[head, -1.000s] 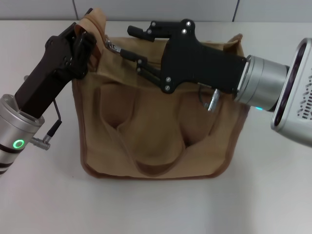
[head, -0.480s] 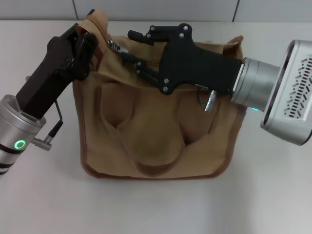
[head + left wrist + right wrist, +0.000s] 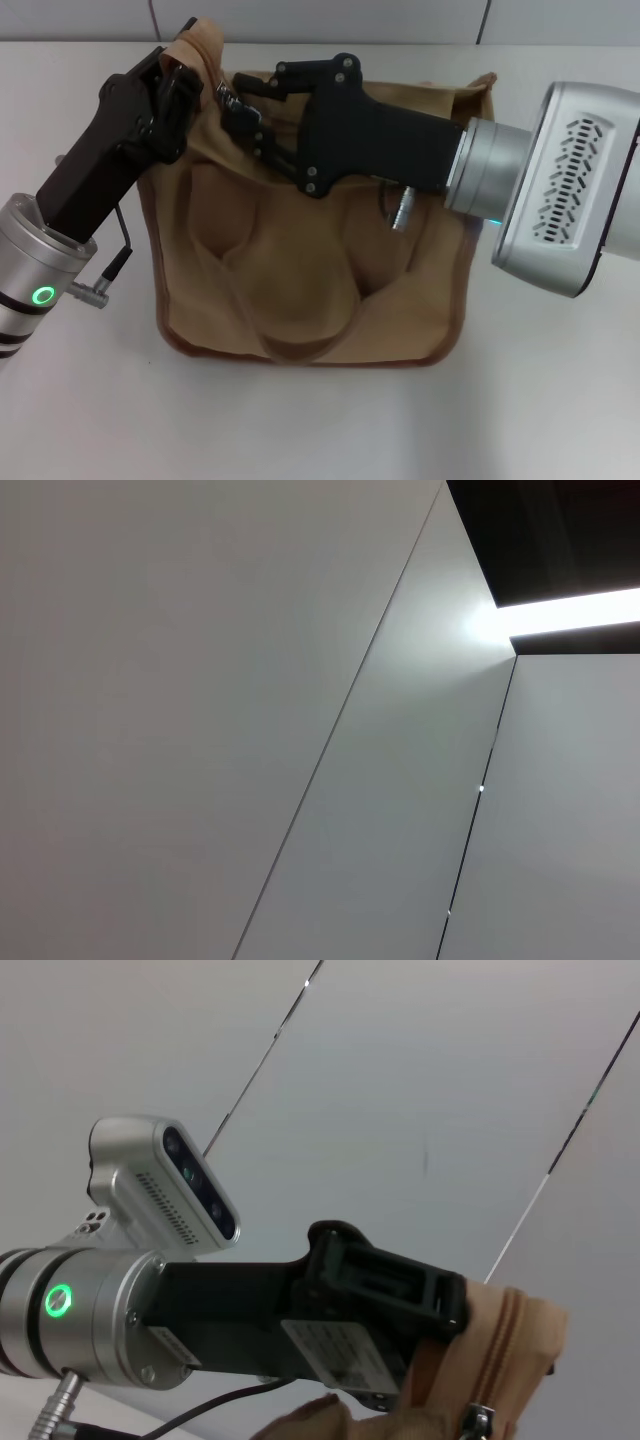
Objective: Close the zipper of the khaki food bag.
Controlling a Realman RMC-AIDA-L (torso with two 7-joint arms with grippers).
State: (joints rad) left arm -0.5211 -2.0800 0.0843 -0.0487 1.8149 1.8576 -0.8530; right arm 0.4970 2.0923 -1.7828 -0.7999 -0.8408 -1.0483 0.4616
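Note:
The khaki food bag (image 3: 300,260) stands on the table in the head view, its two handles hanging down the front. My left gripper (image 3: 178,88) is shut on the bag's top left corner and holds it up. My right gripper (image 3: 240,104) reaches across the top panel and is part open at the small silver pull tab (image 3: 226,97) near that corner. In the right wrist view the tan zipper (image 3: 503,1345) runs up the pinched fabric with the pull tab (image 3: 481,1421) at its lower end, beside my left gripper's black fingers (image 3: 400,1290). The left wrist view shows wall panels, a bright light strip and a dark area.
The white table (image 3: 320,420) extends in front of and beside the bag. A grey panelled wall (image 3: 320,18) rises behind the table. My right arm's silver forearm (image 3: 560,190) hangs over the bag's right side.
My right gripper has moved left along the bag's top to the pull tab, its fingers still part open. The bag has shifted slightly left. My left gripper keeps its hold on the corner.

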